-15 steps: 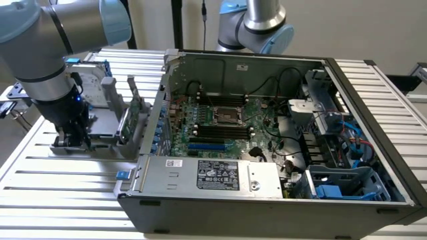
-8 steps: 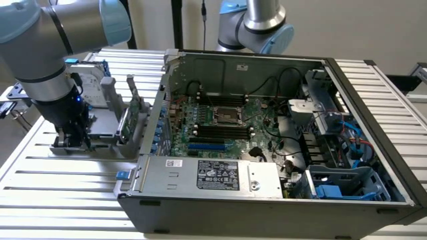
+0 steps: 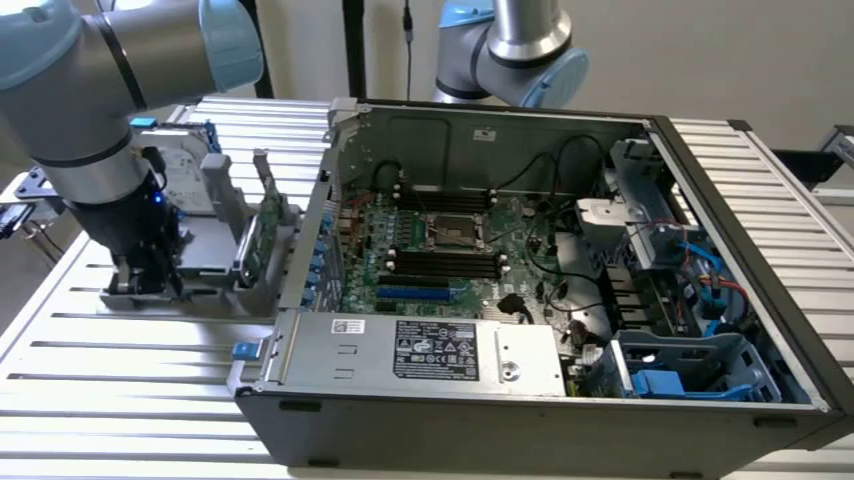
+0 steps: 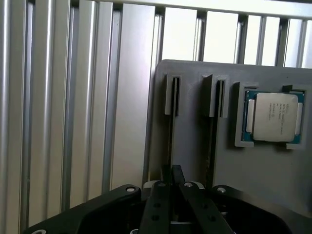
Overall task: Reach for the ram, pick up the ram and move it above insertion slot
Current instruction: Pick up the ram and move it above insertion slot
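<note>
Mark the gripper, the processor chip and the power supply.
gripper (image 4: 172, 170), wrist view, its tip.
processor chip (image 4: 275, 117), wrist view, middle of its metal lid.
power supply (image 3: 437, 352), exterior view, its dark label.

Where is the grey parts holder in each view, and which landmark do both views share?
Exterior view: the grey parts holder stands on the exterior view's left, beside the computer case, under the gripper.
Wrist view: the grey parts holder lies beyond the gripper, with a processor in its pocket.
Shared landmark: the ribbed metal table.
</note>
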Controlling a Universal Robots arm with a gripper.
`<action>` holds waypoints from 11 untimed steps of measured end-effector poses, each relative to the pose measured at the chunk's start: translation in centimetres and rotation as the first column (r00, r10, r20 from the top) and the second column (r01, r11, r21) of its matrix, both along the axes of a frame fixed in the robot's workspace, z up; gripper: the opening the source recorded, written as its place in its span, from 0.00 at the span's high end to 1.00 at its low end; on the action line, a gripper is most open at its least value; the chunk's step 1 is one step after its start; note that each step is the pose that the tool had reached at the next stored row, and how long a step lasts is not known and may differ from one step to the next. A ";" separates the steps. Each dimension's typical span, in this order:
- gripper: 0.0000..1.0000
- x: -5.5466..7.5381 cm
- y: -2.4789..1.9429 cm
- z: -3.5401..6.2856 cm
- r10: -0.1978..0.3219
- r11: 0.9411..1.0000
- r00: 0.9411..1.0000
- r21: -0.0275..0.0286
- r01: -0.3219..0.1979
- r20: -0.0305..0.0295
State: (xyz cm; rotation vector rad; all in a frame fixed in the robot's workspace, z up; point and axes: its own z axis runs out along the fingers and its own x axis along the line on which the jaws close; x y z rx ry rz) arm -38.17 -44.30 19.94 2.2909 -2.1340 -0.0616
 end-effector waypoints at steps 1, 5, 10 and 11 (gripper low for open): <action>0.87 0.0 0.01 0.00 -0.001 1.000 1.000 0.003 0.001 0.000; 0.87 0.0 0.02 0.18 -0.003 1.000 1.000 0.012 0.003 -0.003; 0.87 0.1 0.00 1.01 -0.004 1.000 1.000 0.017 0.004 -0.013; 0.87 0.1 0.00 1.17 -0.004 1.000 1.000 0.018 0.005 -0.014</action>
